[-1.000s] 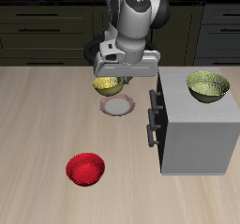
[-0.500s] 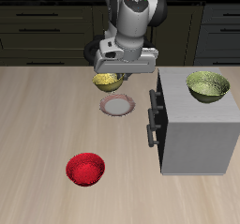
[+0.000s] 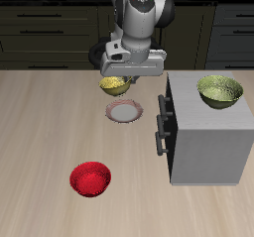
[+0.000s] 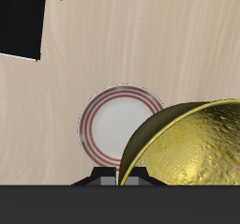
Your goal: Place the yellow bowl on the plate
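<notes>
glossy white-grey arm (image 3: 142,18) with dark joints, light grey, seemingly boxy gripper (image 3: 127,75)

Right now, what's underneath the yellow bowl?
The yellow bowl is held up in the gripper. Below it lies the plate on the wooden table, bare where it shows. The bowl covers part of the plate's rim in the wrist view.

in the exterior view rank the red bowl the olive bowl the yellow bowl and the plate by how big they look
1. Olive bowl, on the grey cabinet.
2. Red bowl, close to it; it sits nearer the camera, so unsure.
3. Plate.
4. Yellow bowl, partly hidden by the gripper holding it, so unsure.
</notes>
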Tool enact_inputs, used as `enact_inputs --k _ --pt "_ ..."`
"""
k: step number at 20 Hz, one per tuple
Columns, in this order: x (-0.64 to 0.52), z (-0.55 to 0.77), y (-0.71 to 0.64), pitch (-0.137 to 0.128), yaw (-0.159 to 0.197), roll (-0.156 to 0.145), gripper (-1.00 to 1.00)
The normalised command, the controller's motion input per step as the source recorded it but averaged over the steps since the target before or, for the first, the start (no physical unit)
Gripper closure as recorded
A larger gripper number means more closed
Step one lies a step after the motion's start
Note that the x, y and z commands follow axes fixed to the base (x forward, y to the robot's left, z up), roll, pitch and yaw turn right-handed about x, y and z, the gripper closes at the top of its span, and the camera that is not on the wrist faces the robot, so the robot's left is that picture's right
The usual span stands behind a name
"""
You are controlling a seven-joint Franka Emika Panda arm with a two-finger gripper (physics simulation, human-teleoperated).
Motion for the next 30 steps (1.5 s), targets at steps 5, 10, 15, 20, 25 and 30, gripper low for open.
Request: enact_inputs --k 5,10,15,20,25,30 --pt "0.09 0.02 0.08 -0.004 -0.001 0.016 1.00" --pt "0.06 -0.12 0.18 0.021 0.005 0.038 1.00" --pt "0.01 -0.18 0.16 0.038 -0.017 0.032 1.00" --pt "0.06 -0.40 0.04 0.081 -0.028 0.002 1.00" --pt "0.00 -0.31 -0.05 0.053 -0.015 -0.015 1.00" --pt "-0.06 -0.26 -0.02 0.024 0.002 -0.021 1.00"
